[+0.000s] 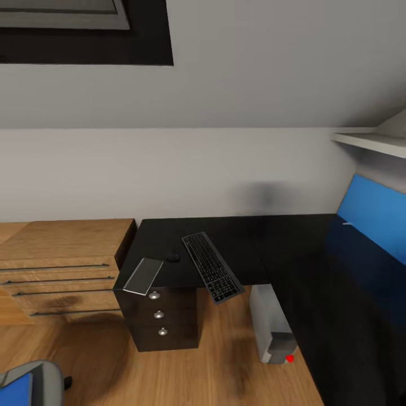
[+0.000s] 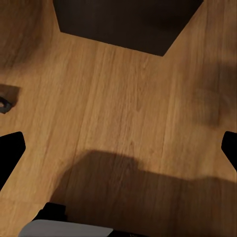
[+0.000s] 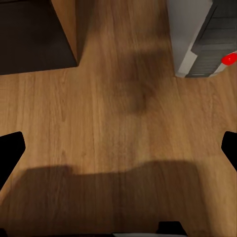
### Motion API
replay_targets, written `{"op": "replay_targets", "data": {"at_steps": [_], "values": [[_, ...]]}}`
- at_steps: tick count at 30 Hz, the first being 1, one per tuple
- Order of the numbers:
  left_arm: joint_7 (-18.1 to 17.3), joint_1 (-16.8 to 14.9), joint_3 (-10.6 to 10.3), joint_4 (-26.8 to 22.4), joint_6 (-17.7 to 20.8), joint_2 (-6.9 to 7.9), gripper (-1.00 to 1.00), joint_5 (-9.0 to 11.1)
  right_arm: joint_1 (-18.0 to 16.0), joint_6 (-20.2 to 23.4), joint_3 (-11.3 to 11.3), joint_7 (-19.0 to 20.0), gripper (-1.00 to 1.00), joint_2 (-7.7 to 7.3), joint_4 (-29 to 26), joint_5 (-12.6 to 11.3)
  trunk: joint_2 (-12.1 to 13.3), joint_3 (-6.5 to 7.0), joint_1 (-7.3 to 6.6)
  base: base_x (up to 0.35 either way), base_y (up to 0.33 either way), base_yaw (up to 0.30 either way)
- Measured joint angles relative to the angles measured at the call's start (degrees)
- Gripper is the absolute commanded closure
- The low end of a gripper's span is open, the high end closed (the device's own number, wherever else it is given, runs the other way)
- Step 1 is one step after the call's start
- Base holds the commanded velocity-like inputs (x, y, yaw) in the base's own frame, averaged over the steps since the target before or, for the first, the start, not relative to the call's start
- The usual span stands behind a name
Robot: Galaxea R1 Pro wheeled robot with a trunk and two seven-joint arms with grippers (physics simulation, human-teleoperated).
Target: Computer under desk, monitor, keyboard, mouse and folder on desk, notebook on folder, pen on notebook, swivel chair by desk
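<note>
Keyboard (image 1: 213,267) overhanging desk (image 1: 293,248) edge

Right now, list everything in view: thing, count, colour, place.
desk: one, glossy black top, blue back panel, along the wall
keyboard: one, dark grey, on the desk, one end past the front edge
mouse: one, dark, on the desk left of the keyboard
flat grey slab: one, at the desk's front left edge; cannot tell what it is
computer: one, light grey, on the floor under the desk
wooden chest: one, left of the desk
swivel chair: one, grey, lower left
left jaws: black, open, over the floor
right jaws: black, open, over the floor
</note>
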Motion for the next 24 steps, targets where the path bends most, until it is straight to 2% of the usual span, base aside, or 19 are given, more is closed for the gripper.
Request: {"op": "replay_targets", "data": {"at_steps": [18, 24], "values": [[0.0, 0.0, 0.0, 0.0, -0.2, -0.01, -1.0, 0.0, 0.0, -0.4, 0.0, 0.0, -1.0, 0.0, 0.1, 0.2, 7.2, 3.74, -3.96, 0.0, 0.0, -0.209], [0.0, 0.0, 0.0, 0.0, -0.2, 0.05, -1.0, 0.0, 0.0, -3.2, 0.0, 0.0, -1.0, 0.0, 0.2, 1.4, 7.3, 3.95, -3.97, 0.0, 0.0, -0.236]]}}
